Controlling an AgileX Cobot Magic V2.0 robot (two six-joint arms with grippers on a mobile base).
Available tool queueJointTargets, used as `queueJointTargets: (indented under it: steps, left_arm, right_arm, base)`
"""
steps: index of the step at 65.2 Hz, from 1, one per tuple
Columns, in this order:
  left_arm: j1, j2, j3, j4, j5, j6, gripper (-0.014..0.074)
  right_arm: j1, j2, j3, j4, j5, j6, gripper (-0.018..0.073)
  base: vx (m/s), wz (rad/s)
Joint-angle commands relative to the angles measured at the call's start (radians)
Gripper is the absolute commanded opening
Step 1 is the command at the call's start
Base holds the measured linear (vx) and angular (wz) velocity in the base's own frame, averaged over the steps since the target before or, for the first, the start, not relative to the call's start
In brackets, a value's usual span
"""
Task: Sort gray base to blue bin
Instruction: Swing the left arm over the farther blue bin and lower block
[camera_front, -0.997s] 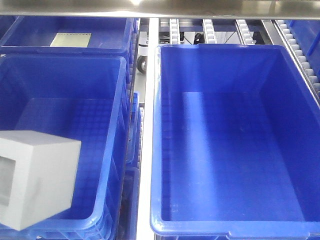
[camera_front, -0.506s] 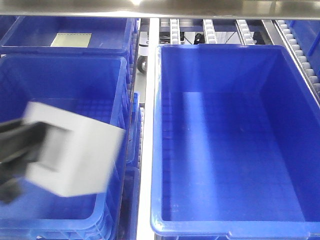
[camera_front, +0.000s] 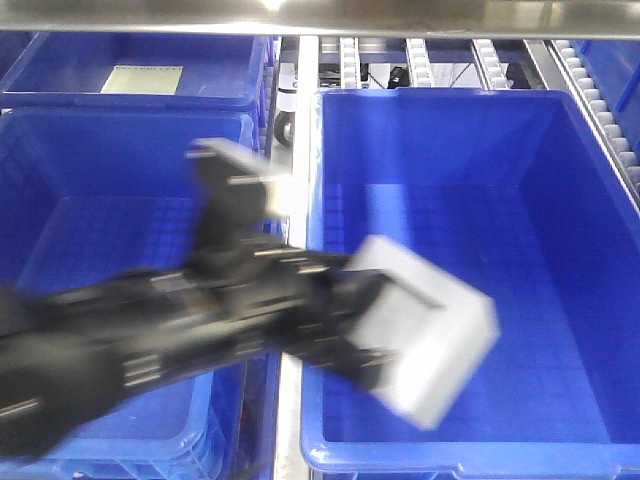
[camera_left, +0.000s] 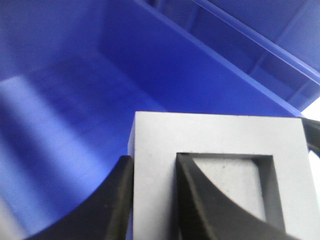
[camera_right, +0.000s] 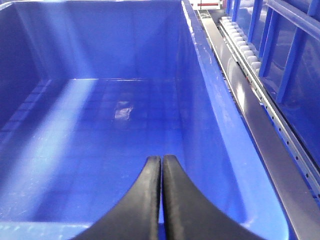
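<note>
Since a second ago your left gripper (camera_left: 150, 200) has swung the gray base (camera_front: 432, 342) from the left crate over the blue bin (camera_front: 312, 300), pinching one wall. Your right gripper (camera_right: 161, 195) is pressed together. Release mid-swing and it may tumble against the rim.

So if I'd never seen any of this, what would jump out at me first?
Probably the blurred black left arm sweeping across the front view, its end effector clamped on a pale gray base held above the big blue bin on the right. Up close from the left wrist, one dark finger sits inside the block's square window. The right end effector is shut outside the same bin's near rim.
</note>
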Motion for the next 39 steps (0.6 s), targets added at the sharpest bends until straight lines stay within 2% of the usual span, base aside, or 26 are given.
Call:
queueJointTargets:
  steps: [1, 10, 21, 30, 39]
  left_arm:
    - [-0.026, 0.079, -0.133, -0.016, -0.099, -0.006, -0.0006]
    - [-0.034, 0.268, -0.321, -0.016, -0.052, -0.006, -0.0005]
    - [-0.034, 0.49, -0.547, -0.013, 0.076, -0.006, 0.0004]
    - [-0.034, 0.619, -0.644, -0.013, 0.115, -0.006, 0.0008]
    - [-0.034, 0.681, -0.652, -0.013, 0.11, -0.006, 0.002]
  right_arm:
    - [-0.002, 0.018, 0.002, -0.008, -0.061, -0.012, -0.0005]
    - [-0.002, 0.018, 0.002, -0.008, -0.061, -0.012, -0.0005]
    - [-0.002, 0.018, 0.002, -0.008, -0.061, -0.012, -0.0005]
    - [-0.002, 0.018, 0.002, -0.008, -0.061, -0.012, -0.0005]
    - [-0.002, 0.018, 0.002, -0.008, -0.061, -0.012, -0.0005]
  base:
    - [0.0, 0.0]
    - [0.0, 0.0]
    - [0.0, 0.0]
    - [0.0, 0.0]
    - [0.0, 0.0]
